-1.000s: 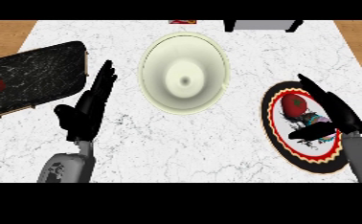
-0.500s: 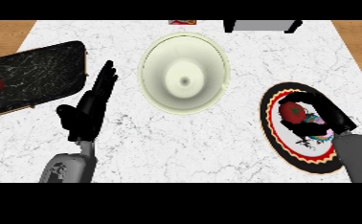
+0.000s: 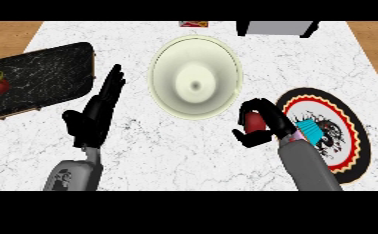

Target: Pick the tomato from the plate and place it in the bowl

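A: Where's the tomato (image 3: 255, 122)?

B: Off the plate (image 3: 347, 143), pinched between curled fingers and thumb of the right hand (image 3: 260, 123), hanging over bare counter (image 3: 184, 163) just beside the bowl (image 3: 196, 76), at about four o'clock from its rim.

A: Best way to finish the carry?

B: Probably up and toward ten o'clock, clear above the rim first, then over the hollow middle before letting go. Too low a path risks knocking the rim.

A: Anything in the bowl?

B: Nothing visible inside. On the plate, only its painted pattern and something blue-green (image 3: 311, 129) by the wrist, hard to make out.

A: And off at nine o'clock?

B: A dark tray (image 3: 44, 78), something red (image 3: 3, 85) at its edge. Left hand (image 3: 94, 115) resting near it, fingers straight and together.
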